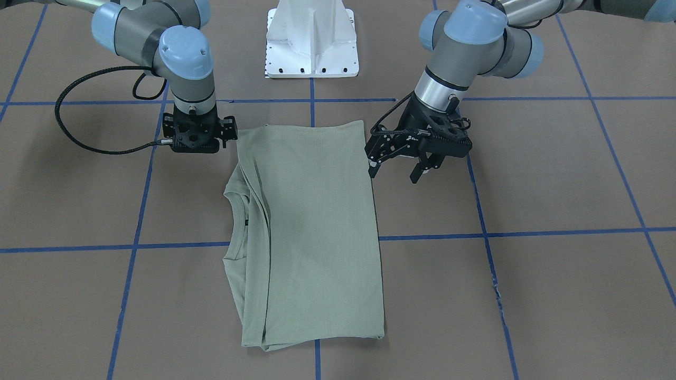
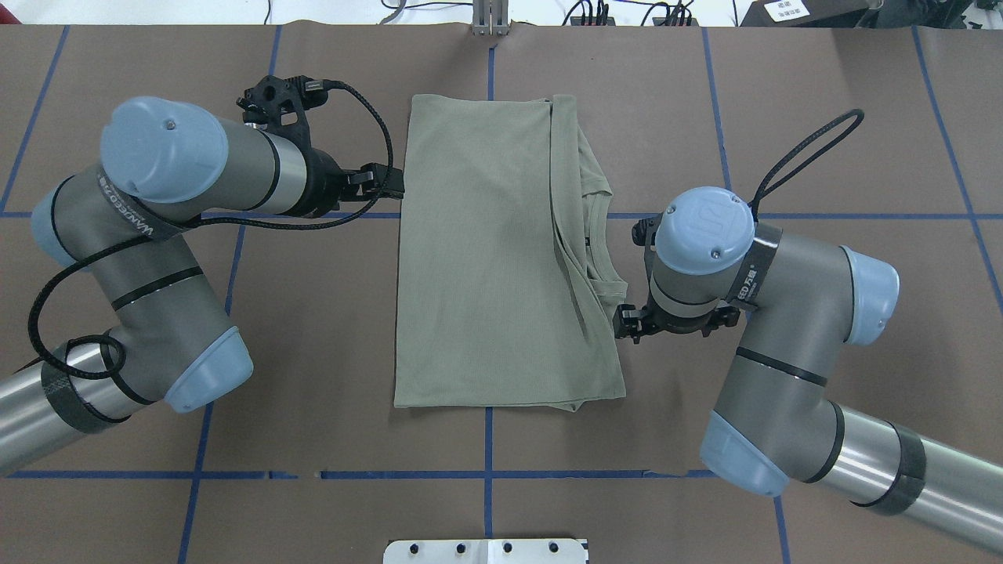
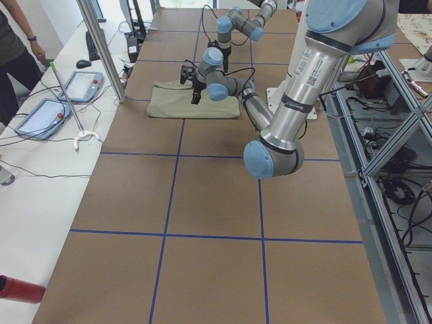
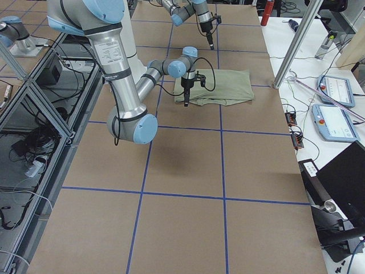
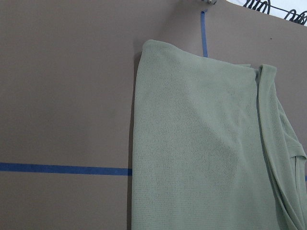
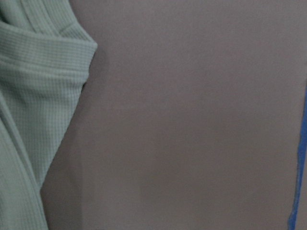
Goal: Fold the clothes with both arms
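Shirt: Fold Status and Hazard

Shirt [image 1: 311,221] lay folded lengthwise, flat on the table [image 1: 554,174], between both grippers. Left gripper [image 1: 393,176] hovered just beside one long edge, fingers spread, holding nothing. Right gripper [image 1: 193,137] stood at the collar side, fingers open. Pinching only the top layer would likely drag the stacked folds apart.

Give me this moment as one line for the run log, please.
shirt: folded, flat | left gripper: open, empty, beside shirt | right gripper: beside shirt, jaws open
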`<state>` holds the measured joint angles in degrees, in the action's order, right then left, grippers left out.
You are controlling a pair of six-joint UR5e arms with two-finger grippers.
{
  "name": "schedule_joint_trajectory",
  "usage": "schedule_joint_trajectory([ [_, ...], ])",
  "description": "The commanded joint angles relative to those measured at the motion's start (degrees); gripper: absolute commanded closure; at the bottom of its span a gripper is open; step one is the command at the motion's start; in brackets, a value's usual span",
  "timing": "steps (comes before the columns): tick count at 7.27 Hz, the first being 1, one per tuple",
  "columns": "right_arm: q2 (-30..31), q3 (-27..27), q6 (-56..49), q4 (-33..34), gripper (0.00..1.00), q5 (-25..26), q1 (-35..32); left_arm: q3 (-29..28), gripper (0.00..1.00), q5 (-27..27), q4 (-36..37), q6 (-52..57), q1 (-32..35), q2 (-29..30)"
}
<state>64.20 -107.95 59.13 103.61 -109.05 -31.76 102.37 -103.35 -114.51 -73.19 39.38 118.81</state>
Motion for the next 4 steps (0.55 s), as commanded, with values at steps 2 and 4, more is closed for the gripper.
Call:
schedule_joint_trajectory([
  [2,-9.8,7.5,-4.8,-3.6,0.0,-0.2,-2.7,-0.1,0.0,-0.1,-0.3,0.4,0.0,-0.4],
  [4,-12.8,16.9,-4.7,-15.2,0.0,0.0,-2.6,0.1,0.0,0.0,-0.3,0.5,0.1,-0.6],
])
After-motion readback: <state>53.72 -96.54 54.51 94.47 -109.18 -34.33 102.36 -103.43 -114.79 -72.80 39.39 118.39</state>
